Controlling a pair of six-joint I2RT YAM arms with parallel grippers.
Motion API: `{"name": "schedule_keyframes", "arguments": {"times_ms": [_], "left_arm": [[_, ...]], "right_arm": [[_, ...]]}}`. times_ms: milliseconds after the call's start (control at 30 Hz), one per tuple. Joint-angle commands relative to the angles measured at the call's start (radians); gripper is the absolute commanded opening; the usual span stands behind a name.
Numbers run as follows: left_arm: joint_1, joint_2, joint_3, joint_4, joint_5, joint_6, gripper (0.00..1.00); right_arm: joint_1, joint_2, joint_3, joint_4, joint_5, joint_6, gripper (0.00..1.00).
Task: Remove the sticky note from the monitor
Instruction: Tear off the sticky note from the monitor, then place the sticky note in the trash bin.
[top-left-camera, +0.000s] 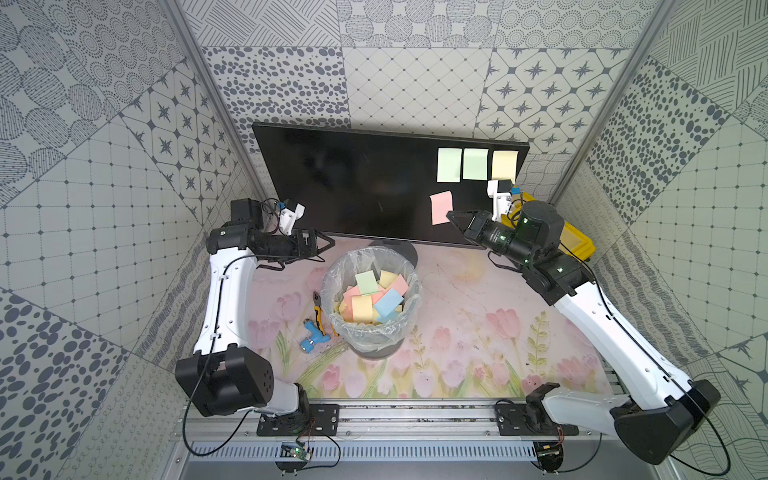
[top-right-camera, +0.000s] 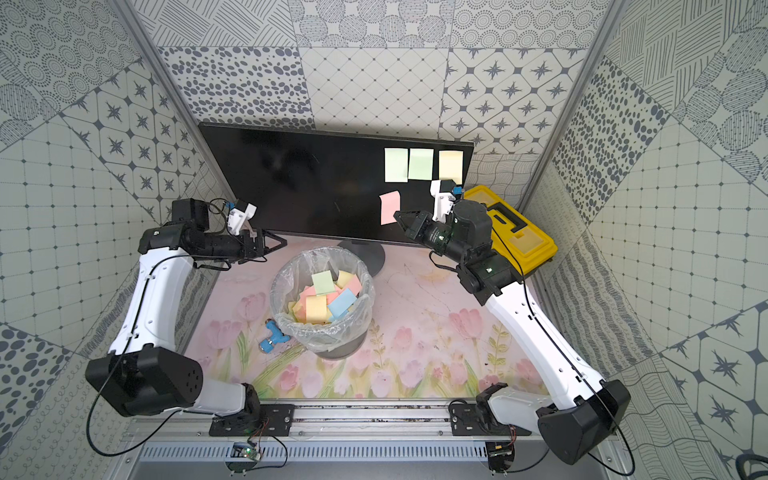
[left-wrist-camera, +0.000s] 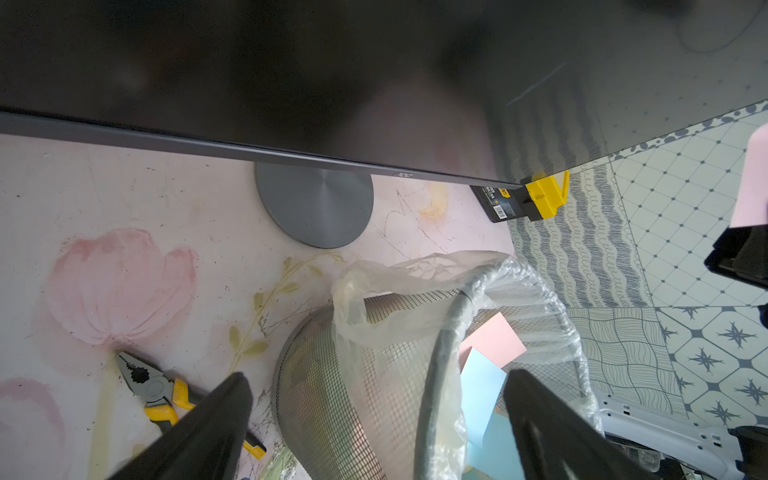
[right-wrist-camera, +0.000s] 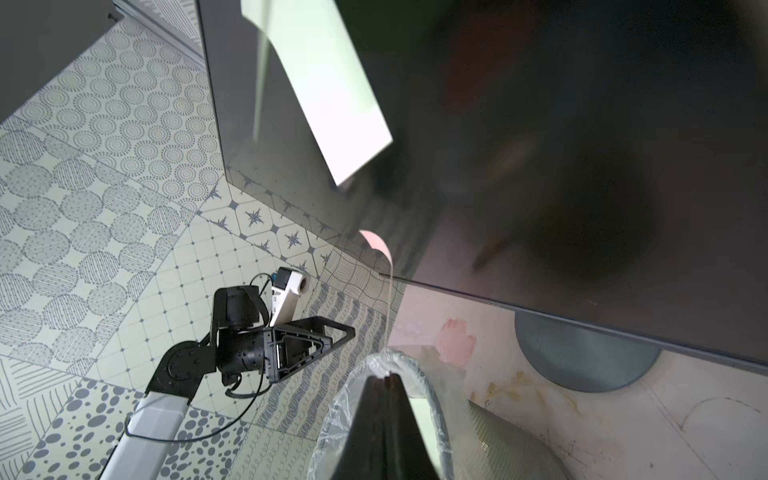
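The floral table (top-left-camera: 478, 299) bears monitor (top-left-camera: 353, 187), bin (top-left-camera: 374, 340), pliers (top-left-camera: 318, 307), blue fitting (top-left-camera: 311, 336), yellow toolbox (top-left-camera: 577, 241).

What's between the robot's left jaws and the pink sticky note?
Just bare black monitor screen, up to the pink note. Both top views show it.

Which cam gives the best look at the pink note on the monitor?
Either top view: the whole pink note faces the camera against the black monitor. Right wrist sees it only edge-on, a thin curled strip. Left wrist catches a blurred pink corner at its frame edge.
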Motion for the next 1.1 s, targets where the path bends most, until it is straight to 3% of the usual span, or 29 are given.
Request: {"name": "schedule_keyframes", "arguments": {"times_ms": [0, 433, 700, 767, 967, 1067], "left_arm": [[0.004, 0.009, 0.021, 0.012, 0.044, 0.005, 1.00], [0.003, 0.016, 0.023, 0.012, 0.051, 0.003, 0.98], [0.002, 0.019, 0.022, 0.015, 0.048, 0.003, 0.99], [0.002, 0.018, 0.024, 0.013, 0.050, 0.003, 0.99], [0.000, 0.014, 0.023, 0.012, 0.052, 0.001, 0.99], [0.000, 0.014, 0.023, 0.012, 0.051, 0.002, 0.99]], "right_arm": [[0.053, -0.002, 0.003, -0.042, 0.027, -0.058, 0.00], [0.353, 0.249, 0.277, -0.326, 0.014, -0.356, 0.00], [0.435, 0.382, 0.338, -0.417, 0.030, -0.447, 0.00], [0.448, 0.414, 0.356, -0.425, 0.034, -0.457, 0.09], [0.460, 0.442, 0.368, -0.440, 0.087, -0.464, 0.11], [0.460, 0.428, 0.366, -0.445, 0.111, -0.472, 0.25]]}}
